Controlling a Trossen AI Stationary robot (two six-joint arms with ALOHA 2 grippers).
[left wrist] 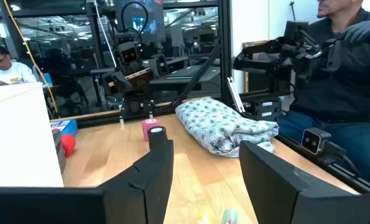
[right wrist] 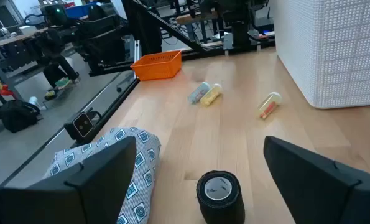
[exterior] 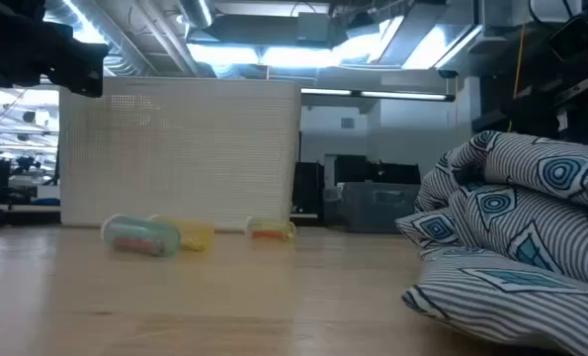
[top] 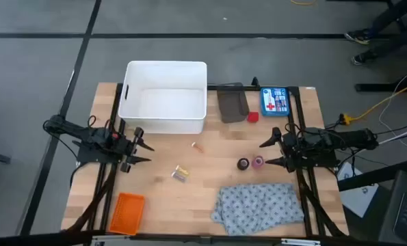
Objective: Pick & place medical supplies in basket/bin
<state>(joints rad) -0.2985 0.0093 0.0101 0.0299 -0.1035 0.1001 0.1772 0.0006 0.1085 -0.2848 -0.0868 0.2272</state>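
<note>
- Left gripper (top: 143, 152), mid-left of the high view, above bare wood just below the white tub's lower-left corner: fingers apart, nothing between them. In its wrist view the two dark fingers (left wrist: 148, 174) stand spread.
- Small flat orange mesh basket (top: 126, 212), lower left of the high view, at the table's front edge; nothing visible inside it. It is well apart from every loose item.
- Large white rectangular plastic tub (top: 164, 96), upper centre-left, open top.
- Two small pale capsule-like pieces (top: 180, 173), centre, lying together on the wood; in the low view one looks clear with greenish-pink fill (exterior: 140, 236), one yellow.
- Tiny pale-and-orange capsule (top: 198, 147), just above and right of that pair, near the tub's lower-right corner.
- Dark grey flat pouch (top: 232, 102), upper centre, beside the tub's right wall.
- Small red block (top: 253, 117), just right of the pouch's lower end.
- Blue first-aid packet with red cross (top: 274, 101), upper right of the table.
- Dark roll of tape (top: 243, 163) and pink roll (top: 258, 162), centre-right, side by side; whether they touch is hard to say from above.
- Grey dotted patterned cloth (top: 261, 203), lower right, crumpled in a heap.
- Right gripper (top: 271, 152), mid-right, fingers wide apart and holding nothing, tips just right of the pink roll and well above the table.
- Person in dark clothing (left wrist: 340, 68), upper right of the left wrist view, beyond the table.
</note>
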